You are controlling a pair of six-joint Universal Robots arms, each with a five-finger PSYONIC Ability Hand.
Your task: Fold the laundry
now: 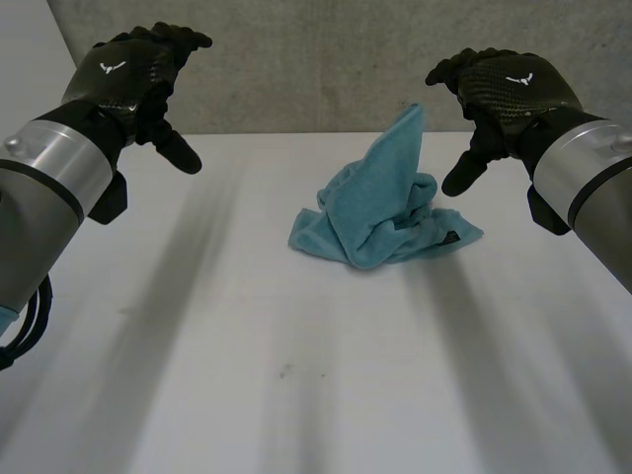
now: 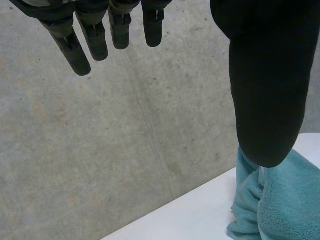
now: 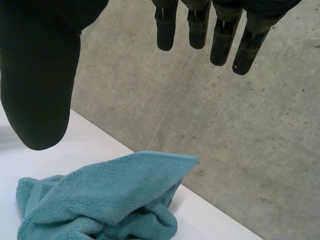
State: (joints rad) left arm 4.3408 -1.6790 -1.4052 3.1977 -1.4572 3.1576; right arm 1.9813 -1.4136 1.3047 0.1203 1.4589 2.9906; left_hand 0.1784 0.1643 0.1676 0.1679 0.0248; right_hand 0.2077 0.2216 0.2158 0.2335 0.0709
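Note:
A teal towel (image 1: 380, 207) lies crumpled in a heap on the white table (image 1: 247, 375), toward its far side, with one corner standing up. Both hands hover above the table and touch nothing. My left hand (image 1: 138, 79) hangs open at the far left, well apart from the towel. Open too, my right hand (image 1: 499, 94) floats just right of the towel's raised corner. In the left wrist view the towel (image 2: 282, 205) lies beyond the thumb (image 2: 267, 85), the fingers (image 2: 95, 35) straight. In the right wrist view the towel (image 3: 105, 205) lies below the straight fingers (image 3: 220, 35).
A grey concrete wall (image 1: 326, 59) rises right behind the table's far edge, close to the towel. Bare table stretches in front of the towel and to its left.

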